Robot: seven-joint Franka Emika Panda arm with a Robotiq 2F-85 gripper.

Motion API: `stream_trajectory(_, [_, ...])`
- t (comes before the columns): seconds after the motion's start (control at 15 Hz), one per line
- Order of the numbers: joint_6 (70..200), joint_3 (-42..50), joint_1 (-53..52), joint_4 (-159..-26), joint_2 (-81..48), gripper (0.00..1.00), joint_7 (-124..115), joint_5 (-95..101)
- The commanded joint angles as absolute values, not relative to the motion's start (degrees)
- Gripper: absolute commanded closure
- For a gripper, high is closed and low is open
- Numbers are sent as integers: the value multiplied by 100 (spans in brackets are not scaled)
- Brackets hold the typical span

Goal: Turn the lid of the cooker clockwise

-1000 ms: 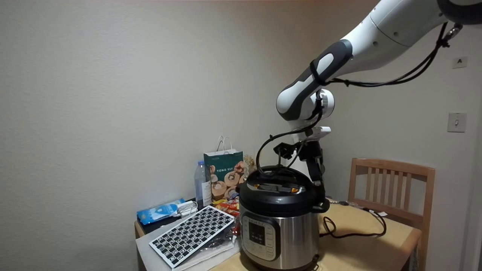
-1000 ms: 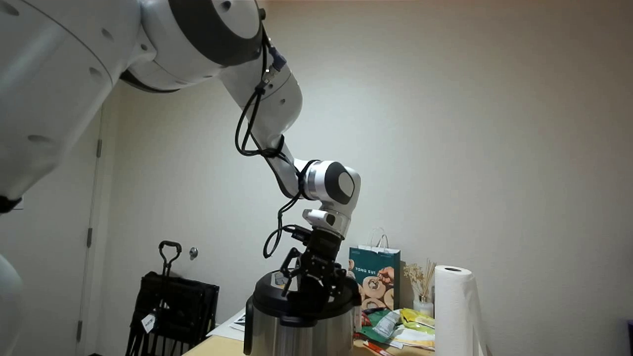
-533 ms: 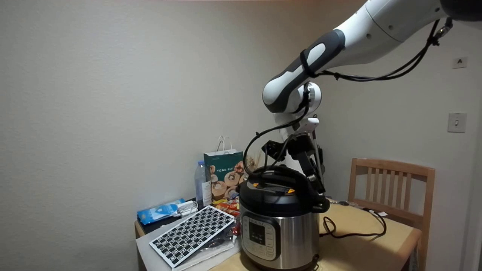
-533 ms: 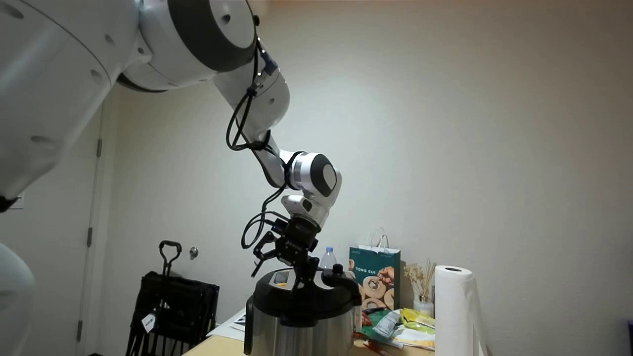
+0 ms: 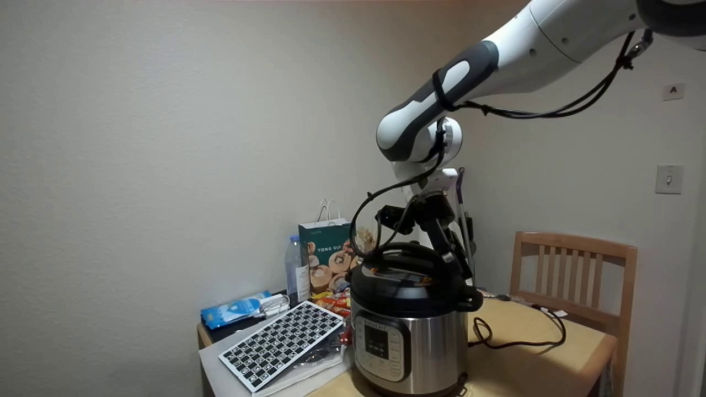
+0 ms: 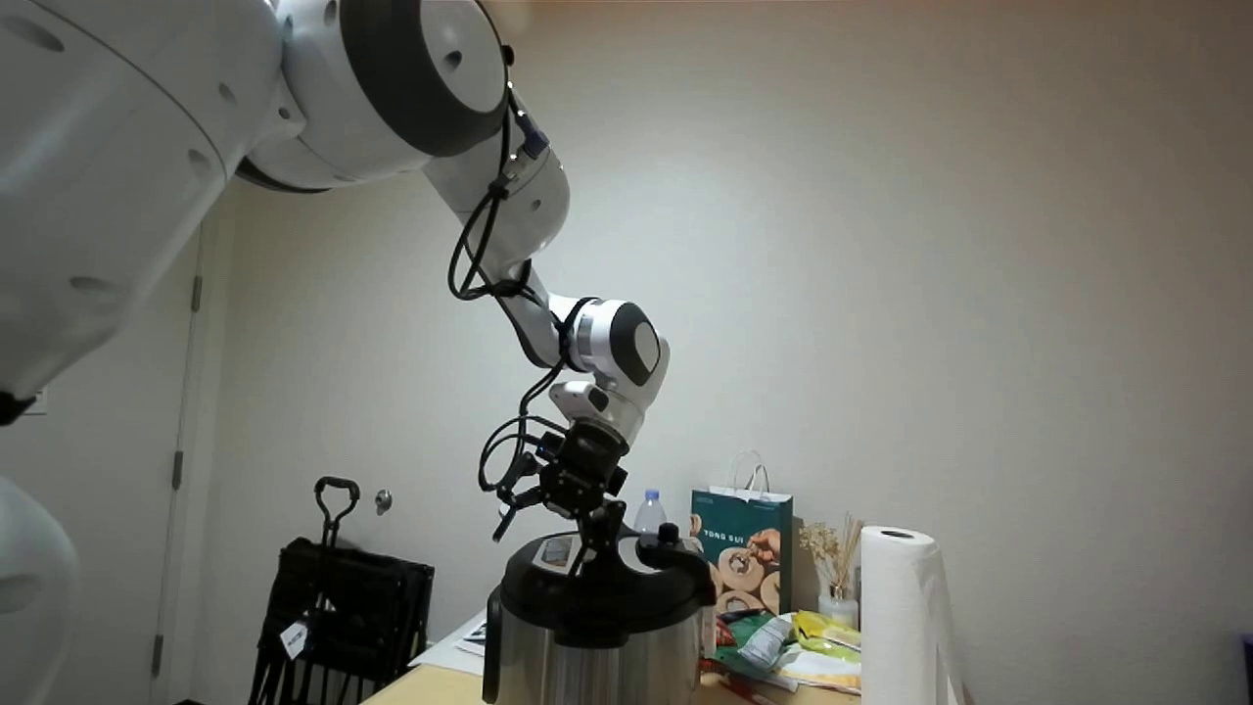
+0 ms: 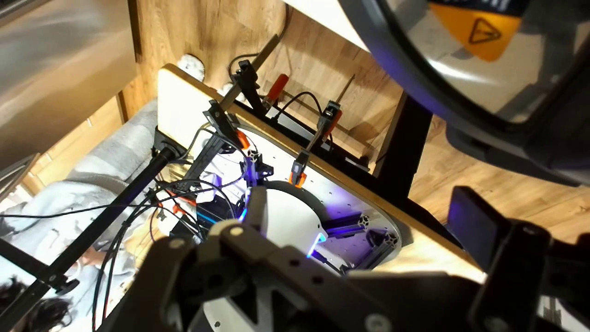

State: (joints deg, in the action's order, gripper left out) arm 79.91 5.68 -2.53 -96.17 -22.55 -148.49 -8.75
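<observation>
Checkered board (image 5: 281, 344) near the left edge of the tabletop (image 5: 518, 320); next the cooker (image 5: 436, 353), lid (image 5: 391, 299) sitting on it, well in from the right corner. Close by the lid, the claw (image 7: 359, 210), jaws spread wide, contact hard to call! Then a chair (image 5: 573, 241) behind the far edge.

bag (image 5: 327, 255): "TONG SUI" | wall plate (image 5: 673, 91): "A" | orange label (image 7: 480, 14) on lid (image 5: 408, 295): warning triangle (image 7: 484, 32)

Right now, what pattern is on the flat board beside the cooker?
The board has a black-and-white checkered pattern, showing best in an exterior view.
</observation>
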Motion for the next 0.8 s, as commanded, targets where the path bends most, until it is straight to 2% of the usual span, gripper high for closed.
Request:
stream_trajectory(0.0, [7979,530,-218,-9604,-2258,0,-14858,-864])
stream_trajectory(0.53, [8208,563,-260,-9868,-1839,0,-15054,-843])
stream_trajectory(0.73, [8453,1489,-931,-10047,-1554,0,-14888,-938])
